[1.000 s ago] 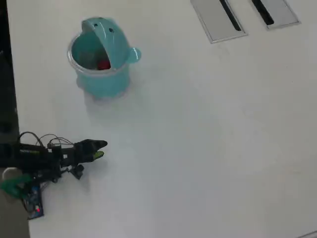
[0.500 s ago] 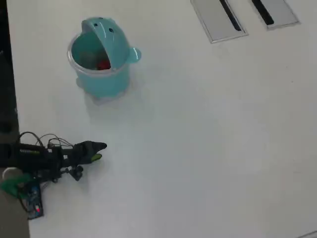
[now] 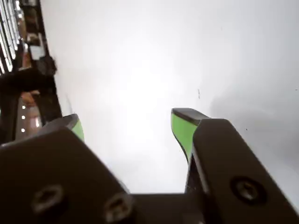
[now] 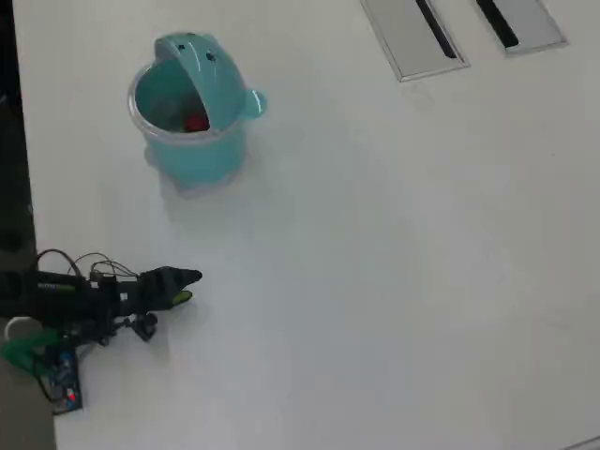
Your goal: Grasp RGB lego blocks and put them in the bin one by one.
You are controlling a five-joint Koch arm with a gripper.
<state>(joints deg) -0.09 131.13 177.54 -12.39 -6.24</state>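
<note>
The teal whale-shaped bin (image 4: 192,155) stands upright at the upper left of the white table in the overhead view, with its lid tipped back. A small red lego block (image 4: 196,122) lies inside it. My gripper (image 4: 187,287) hovers low at the left side of the table, well below the bin in that view, pointing right. In the wrist view the gripper (image 3: 127,120) is open: its green-padded fingertips (image 3: 182,128) stand wide apart, with only bare white table between them.
Two grey slotted plates (image 4: 412,36) (image 4: 520,21) are set into the table at the top right. The table's dark left edge (image 4: 19,187) runs beside the arm, whose wires and a small circuit board (image 4: 64,384) sit at the bottom left.
The gripper has sunk very slightly. The bin and the red block have not moved.
</note>
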